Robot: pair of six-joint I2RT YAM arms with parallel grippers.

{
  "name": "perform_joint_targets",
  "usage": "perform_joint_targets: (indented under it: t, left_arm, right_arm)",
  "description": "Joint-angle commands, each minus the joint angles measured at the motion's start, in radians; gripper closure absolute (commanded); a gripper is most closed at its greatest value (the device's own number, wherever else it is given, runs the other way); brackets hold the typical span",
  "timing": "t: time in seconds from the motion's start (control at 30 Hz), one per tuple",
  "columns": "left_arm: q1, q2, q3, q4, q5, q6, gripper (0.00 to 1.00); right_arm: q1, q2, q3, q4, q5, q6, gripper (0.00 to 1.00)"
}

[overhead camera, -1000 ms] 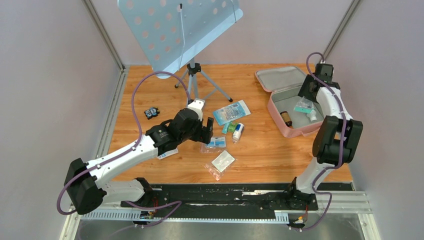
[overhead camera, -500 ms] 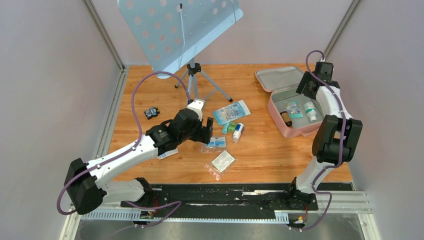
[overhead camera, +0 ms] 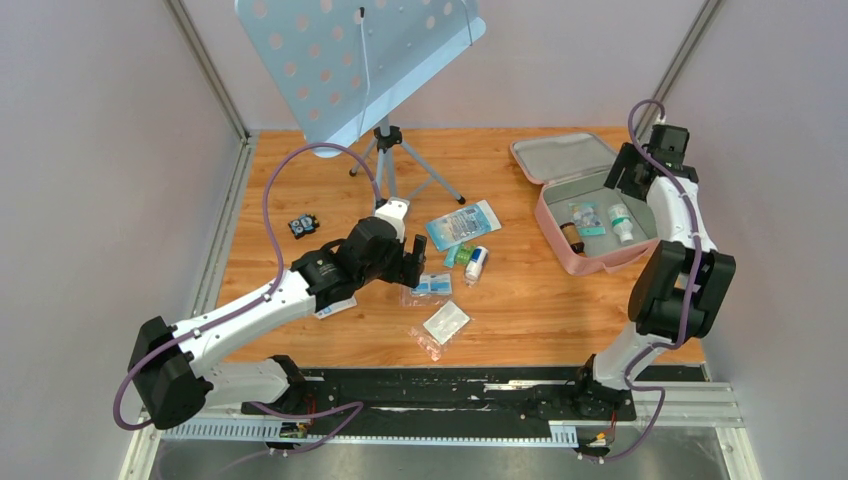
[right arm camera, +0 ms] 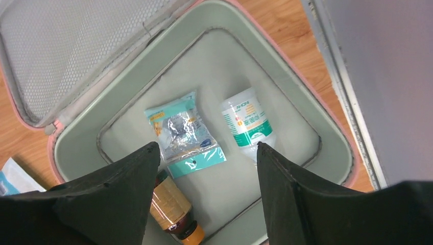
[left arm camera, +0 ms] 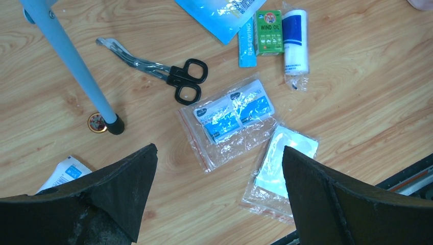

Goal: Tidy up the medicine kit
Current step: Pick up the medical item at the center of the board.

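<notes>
While the kit lies open at the far right of the table, lid folded back, the right gripper hangs over it, jaws wide, holding nothing. Inside lie a packet, a white bottle just beside it, and an amber bottle. The left gripper hovers above a sachet bag near scissors, jaws wide, empty.

Built alike, the 2 match – left arm and right arm: white links, bulky black joints, looping purple cables, black wedge-shaped fingers.
</notes>
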Motion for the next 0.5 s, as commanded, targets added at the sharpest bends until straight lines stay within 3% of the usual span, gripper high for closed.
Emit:
perform_joint_targets:
  t: [0.0,0.23,0.47]
  left_arm:
    - [-0.001,-0.023,0.010,0.012,-0.026,0.024,0.00]
    - [-0.001,-0.023,0.012,0.008,-0.032,0.027,0.00]
    - [-0.001,-0.056,0.000,0.001,-0.085,0.005,0.00]
  right_arm:
    - [0.001,0.003,0.037,-0.040,-0.130,-0.037,0.33]
    - [0.092,-0.134,-0.073,-0.041,-0.228,0.045,0.43]
    - [0.423,-0.248,-0.193,0.009,-0.130,0.161,0.53]
